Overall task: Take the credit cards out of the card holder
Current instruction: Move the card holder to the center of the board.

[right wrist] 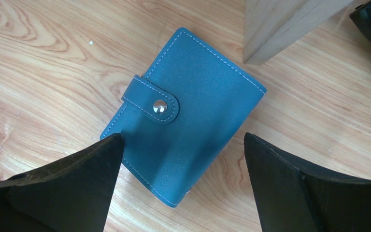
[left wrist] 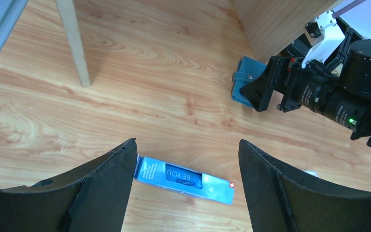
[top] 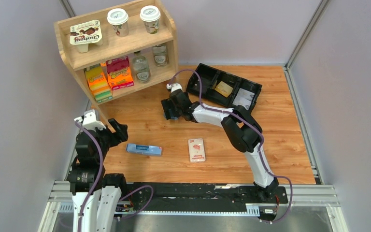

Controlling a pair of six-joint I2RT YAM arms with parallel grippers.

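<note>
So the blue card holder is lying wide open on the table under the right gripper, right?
No, the card holder is closed, its strap snapped shut; the right wrist view shows it. It does lie on the table under the right gripper.

The yogurt cup [top: 85,35] on the wooden shelf [top: 125,47] reads "Chobani". The narrow blue box [left wrist: 186,180] reads "BE YOU". Its smaller print is illegible.

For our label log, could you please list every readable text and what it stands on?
"Chobani": yogurt cup.
"BE YOU": pale blue box.
Too small or blurred to read: print on the paper cups, orange packs and white pack.
Card holder: no text.
</note>
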